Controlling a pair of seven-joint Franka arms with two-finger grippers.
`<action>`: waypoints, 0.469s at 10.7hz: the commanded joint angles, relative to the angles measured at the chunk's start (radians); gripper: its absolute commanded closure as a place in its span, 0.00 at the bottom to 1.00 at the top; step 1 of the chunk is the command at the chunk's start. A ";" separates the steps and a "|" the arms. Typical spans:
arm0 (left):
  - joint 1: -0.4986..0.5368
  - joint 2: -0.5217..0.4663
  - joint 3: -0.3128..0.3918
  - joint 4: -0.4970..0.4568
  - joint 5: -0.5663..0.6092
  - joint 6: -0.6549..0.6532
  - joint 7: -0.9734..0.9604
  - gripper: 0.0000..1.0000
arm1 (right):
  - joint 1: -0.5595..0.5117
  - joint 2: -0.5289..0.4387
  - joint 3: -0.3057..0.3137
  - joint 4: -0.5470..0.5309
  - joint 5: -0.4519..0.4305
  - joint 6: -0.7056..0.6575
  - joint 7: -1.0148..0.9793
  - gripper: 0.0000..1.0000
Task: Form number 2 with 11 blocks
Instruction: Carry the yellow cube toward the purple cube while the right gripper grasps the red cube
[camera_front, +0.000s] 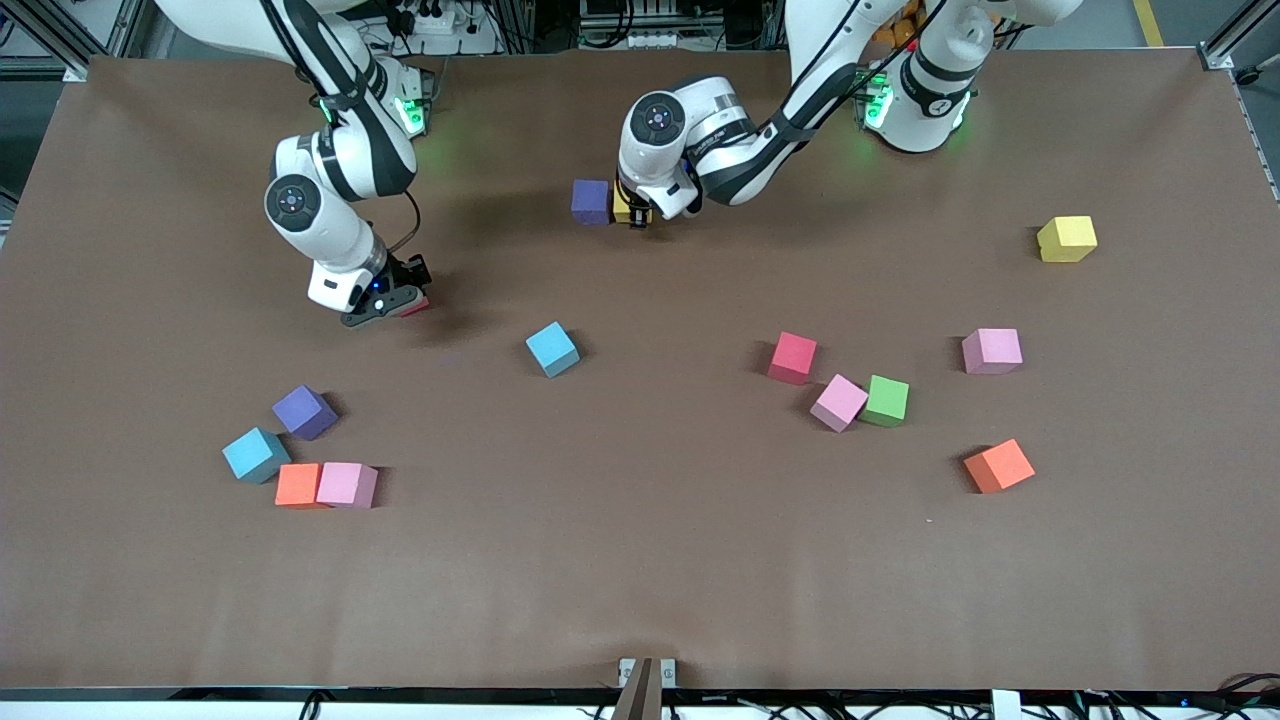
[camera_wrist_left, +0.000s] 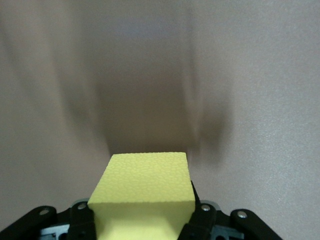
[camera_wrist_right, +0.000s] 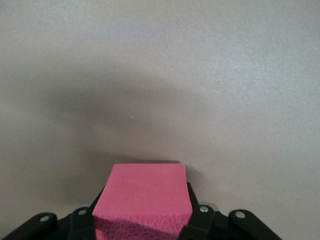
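Brown table (camera_front: 640, 560), scattered blocks (camera_front: 552, 349).

Matte, grainy foam yellow block (camera_wrist_left: 142, 182), pink block (camera_wrist_right: 145, 192) likewise, smooth matte brown table covering (camera_front: 640, 560)

You find no readable text, label, brand, number or sign anywhere in these views. The blocks carry plain coloured faces, the brown table (camera_front: 640, 580) is unmarked, and the arms show only round joint caps and green lights, with nothing on them that you can read as writing.
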 joint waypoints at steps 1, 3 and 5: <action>-0.012 0.011 0.008 0.024 0.012 -0.013 -0.021 0.82 | 0.006 -0.024 0.002 -0.003 0.008 -0.003 0.005 0.68; -0.014 0.028 0.008 0.044 0.012 -0.012 -0.021 0.82 | 0.017 -0.026 0.007 -0.003 0.020 -0.005 0.005 0.68; -0.015 0.039 0.008 0.056 0.015 -0.012 -0.015 0.77 | 0.034 -0.032 0.007 -0.003 0.051 -0.006 0.005 0.68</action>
